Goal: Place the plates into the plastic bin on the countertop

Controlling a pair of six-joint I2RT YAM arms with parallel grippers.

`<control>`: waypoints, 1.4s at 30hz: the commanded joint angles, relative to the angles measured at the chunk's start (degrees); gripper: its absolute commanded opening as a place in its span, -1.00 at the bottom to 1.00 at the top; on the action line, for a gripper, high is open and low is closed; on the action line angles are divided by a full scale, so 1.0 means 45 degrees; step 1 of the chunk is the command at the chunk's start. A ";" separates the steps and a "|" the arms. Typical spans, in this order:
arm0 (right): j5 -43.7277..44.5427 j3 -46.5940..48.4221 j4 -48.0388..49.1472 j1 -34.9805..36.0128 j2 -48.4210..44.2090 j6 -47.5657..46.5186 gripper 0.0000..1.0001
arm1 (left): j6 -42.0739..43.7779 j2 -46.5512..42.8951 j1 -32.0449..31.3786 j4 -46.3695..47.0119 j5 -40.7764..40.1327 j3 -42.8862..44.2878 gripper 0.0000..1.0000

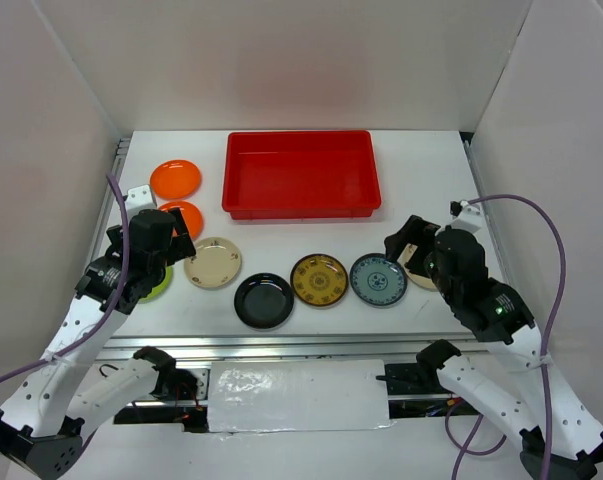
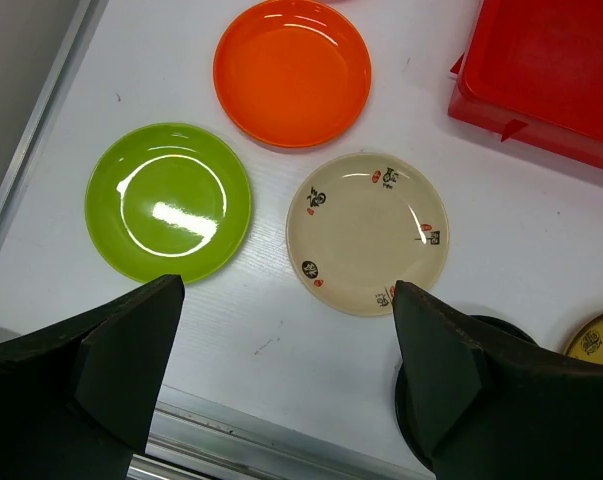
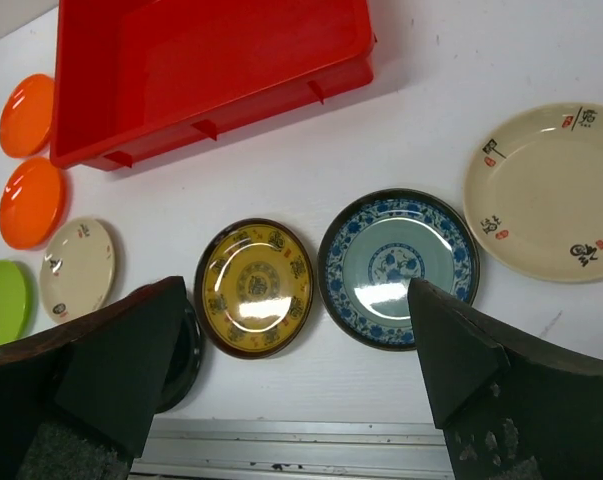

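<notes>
Pre-grasp: left gripper (image 2: pixel 286 290) and right gripper (image 3: pixel 296 285) were both released, empty. Shallow red plastic bin (image 1: pixel 301 175) sat empty at far edge; small round plates (image 1: pixel 319 280) lay along near edge (orange pair (image 1: pixel 175 180) by left edge). Next needed: pinch a rim.

Two dark fingers (image 2: pixel 121 370) stand wide apart with nothing between them, above the white table (image 2: pixel 541 230). Just beyond the left finger lies a green plate (image 2: pixel 168 202); a cream plate (image 2: pixel 367 233) lies beyond the gap, nearer the right finger. Farther out sits an orange plate (image 2: pixel 292 72), and far right a red bin (image 2: pixel 551 70). A black plate (image 2: pixel 503 330) is partly hidden behind the right finger, with a yellow patterned plate (image 2: pixel 599 340) beside it.
</notes>
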 commanded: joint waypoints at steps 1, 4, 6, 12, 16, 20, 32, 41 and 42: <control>-0.0075 0.0031 -0.0122 -0.0086 0.0133 0.0058 1.00 | 0.0011 -0.0063 -0.0049 0.0289 -0.0176 0.0115 0.99; -0.0835 -0.0183 0.0326 -0.0047 0.0134 -0.0020 1.00 | 0.0049 -0.0043 -0.0049 0.0309 -0.0118 0.0115 0.99; -0.1498 -0.0631 0.0989 -0.0028 0.0134 0.0038 1.00 | 0.0069 -0.0024 -0.0049 0.0328 -0.0098 0.0135 0.99; -0.2285 -0.3070 0.3659 0.1159 0.0426 0.3294 1.00 | 0.0109 0.0055 -0.0049 0.0348 0.0000 0.0096 0.99; 0.0109 -0.5003 0.5323 0.3133 0.0660 0.6979 1.00 | 0.0147 -0.0004 -0.0068 0.0348 0.0019 0.0096 0.99; 0.2415 -0.5964 0.6048 0.5144 0.1769 0.9876 1.00 | 0.0245 -0.0121 -0.0049 0.0484 0.0156 0.0037 0.99; 0.5469 -0.5770 0.5132 0.8371 0.6536 1.7321 0.98 | 0.0557 -0.0276 -0.0049 0.0699 0.0839 -0.0021 0.99; 0.5511 -0.5886 0.6107 0.7885 0.8258 1.8068 0.62 | 0.0675 -0.0355 -0.0068 0.0797 0.1191 -0.0041 0.98; 0.5452 -0.6042 0.6476 0.7825 0.8297 1.8008 0.50 | 0.0675 -0.0355 -0.0049 0.0797 0.1230 -0.0041 0.99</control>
